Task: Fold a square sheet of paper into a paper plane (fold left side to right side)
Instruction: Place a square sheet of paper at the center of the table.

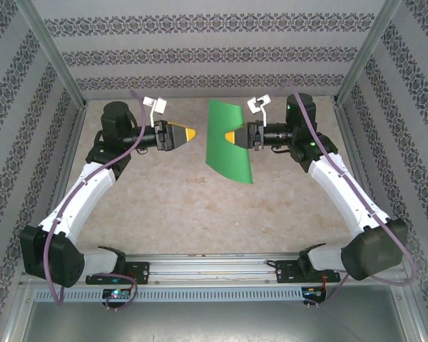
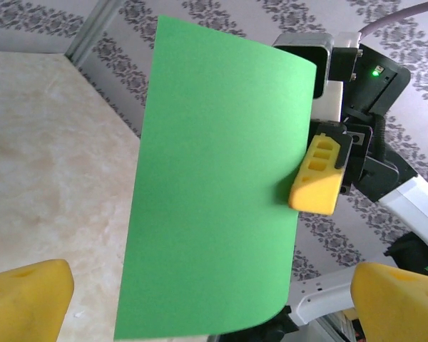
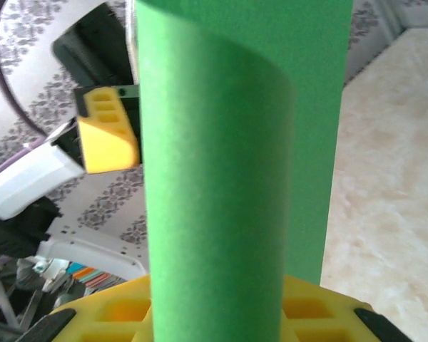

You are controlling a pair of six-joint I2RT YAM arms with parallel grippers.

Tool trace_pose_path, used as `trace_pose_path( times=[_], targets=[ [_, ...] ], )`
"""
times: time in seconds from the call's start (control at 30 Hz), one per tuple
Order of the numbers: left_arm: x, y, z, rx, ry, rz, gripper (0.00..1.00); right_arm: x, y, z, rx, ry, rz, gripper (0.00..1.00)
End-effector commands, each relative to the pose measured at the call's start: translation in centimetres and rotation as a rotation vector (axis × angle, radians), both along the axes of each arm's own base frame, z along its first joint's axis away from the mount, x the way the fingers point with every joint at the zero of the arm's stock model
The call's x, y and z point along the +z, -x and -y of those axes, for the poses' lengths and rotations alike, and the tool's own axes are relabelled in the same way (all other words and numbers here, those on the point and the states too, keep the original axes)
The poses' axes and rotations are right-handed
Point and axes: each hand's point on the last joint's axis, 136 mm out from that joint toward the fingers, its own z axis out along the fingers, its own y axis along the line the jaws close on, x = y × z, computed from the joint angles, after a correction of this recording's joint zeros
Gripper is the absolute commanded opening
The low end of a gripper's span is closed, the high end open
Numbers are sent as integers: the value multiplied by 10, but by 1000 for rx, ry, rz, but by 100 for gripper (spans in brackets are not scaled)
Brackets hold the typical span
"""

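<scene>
Here, green sheet pinched by right end effector, left end effector spread, empty.

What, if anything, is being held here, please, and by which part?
The right gripper pinches the square sheet of paper midway along its right-hand edge.

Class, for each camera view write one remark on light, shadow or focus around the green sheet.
Top external: even, soft light, no glare on the square sheet of paper. Left wrist: a soft shadow falls on the sheet beside the right gripper; the left gripper's fingers look blurred. Right wrist: shading grades across the sheet's curl, edges slightly soft.
</scene>
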Motion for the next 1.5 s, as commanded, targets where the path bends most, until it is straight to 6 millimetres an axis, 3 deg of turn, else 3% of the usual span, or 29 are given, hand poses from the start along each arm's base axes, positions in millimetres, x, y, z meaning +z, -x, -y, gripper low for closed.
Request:
trace_pose_path(
  times=[0.0,0.17,0.23,0.37,0.43,0.53,0.6,0.67,0.77,0.87,1.07,1.17,1.3,1.47],
  targets=[
    [20,7,7,-88,32,80,100,31,19,-11,89,-52,72,28],
    [21,12,20,-155,52,67,100,31,15,-25,114,-50,75,29],
    [20,15,24,-178,57,59,94,24,5,-27,83,-35,66,29],
    [21,16,26,-192,67,56,60,9,-12,-25,16,5,49,29],
    [18,15,25,-187,66,50,35,1,-19,-22,-19,23,41,30],
    [12,13,26,-178,60,31,11,-10,-25,-17,-61,53,27,33],
    [5,9,26,-165,55,5,3,-18,-30,-12,-90,78,15,37],
    [-5,4,25,-138,46,-29,1,-27,-36,-5,-142,107,-1,44],
    [-28,-7,24,-87,28,-106,0,-45,-51,12,-251,169,-32,54],
    [-65,-21,22,-14,-8,-205,0,-68,-65,32,-362,237,-86,63],
    [-166,-39,15,103,-112,-437,0,-122,-78,57,-495,355,-224,72],
    [-220,-40,10,141,-178,-546,0,-155,-81,61,-532,397,-312,71],
    [-279,-36,2,184,-264,-668,0,-205,-82,62,-576,449,-449,60],
    [-309,-32,-7,220,-351,-723,0,-254,-76,46,-554,508,-569,39]
  ],
)
